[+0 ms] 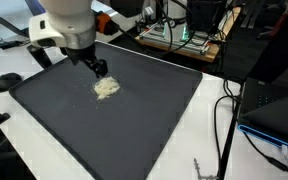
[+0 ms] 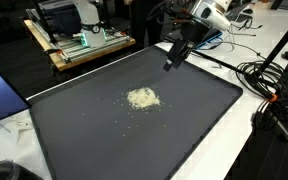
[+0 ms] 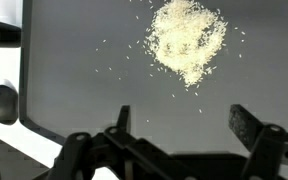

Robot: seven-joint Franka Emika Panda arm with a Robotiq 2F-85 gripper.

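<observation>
Dark mat [image 1: 154, 110] covers most of a white table [image 1: 214, 140], and wide stretches of it lie between the work and every edge. Nearest the wrist camera, the claw [image 3: 181, 120] hangs above the mat with its fingers [image 3: 122, 118] spread wide, holding nothing. Just beyond it lies the heap of grains [image 3: 187, 38], near the mat's middle. It is roughly round, with no clear long axis, and stray grains are scattered toward one edge. Cables [image 2: 269, 85] crowd the table farther off.

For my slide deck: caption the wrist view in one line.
Open hand apart from a small pile of pale grains scattered on a dark mat.
</observation>
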